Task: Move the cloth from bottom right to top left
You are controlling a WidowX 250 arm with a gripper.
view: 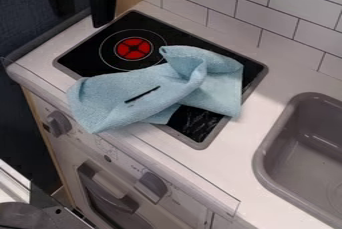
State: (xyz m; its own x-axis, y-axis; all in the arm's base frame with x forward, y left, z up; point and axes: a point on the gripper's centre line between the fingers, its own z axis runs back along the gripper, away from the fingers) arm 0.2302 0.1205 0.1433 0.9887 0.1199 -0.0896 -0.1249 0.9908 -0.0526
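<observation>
Claw (pixel 102 19) at upper left, state cannot be told | stove (pixel 80 61) partly covered by cloth (pixel 177 84) | burner (pixel 133 49) exposed | sink (pixel 266 149) located right

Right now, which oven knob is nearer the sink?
The lower-right knob in the view is nearer the sink. The other knob is higher and farther left on the front panel, close to the left end of the cloth.

Sink (pixel 262 156) cut off at right, stovetop (pixel 81 62) partly hidden under cloth (pixel 167 84)
</observation>
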